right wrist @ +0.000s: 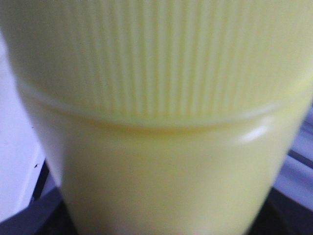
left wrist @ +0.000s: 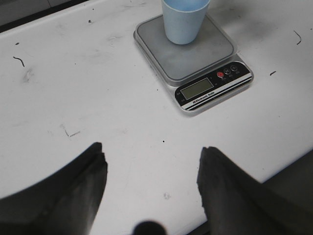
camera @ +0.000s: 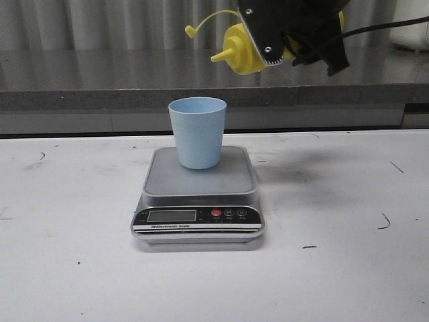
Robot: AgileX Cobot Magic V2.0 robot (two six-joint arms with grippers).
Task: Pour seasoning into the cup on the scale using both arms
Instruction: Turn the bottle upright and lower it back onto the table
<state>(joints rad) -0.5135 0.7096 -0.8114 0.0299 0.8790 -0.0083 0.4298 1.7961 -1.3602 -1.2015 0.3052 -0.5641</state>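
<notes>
The pale blue cup (camera: 198,132) stands upright at the back of the silver scale (camera: 198,201); both also show in the left wrist view, the cup (left wrist: 185,20) on the scale (left wrist: 193,61). My right gripper (camera: 288,37) is shut on the yellow seasoning bottle (camera: 242,50), held high and tipped on its side, nozzle pointing left, above and right of the cup. Its tethered nozzle cap hangs open. The bottle (right wrist: 161,122) fills the right wrist view. My left gripper (left wrist: 152,161) is open and empty over bare table, left of the scale; it is out of the front view.
The white table (camera: 348,221) has small dark scuff marks. A grey ledge (camera: 100,84) runs along the back, with a pale object (camera: 412,27) at its far right.
</notes>
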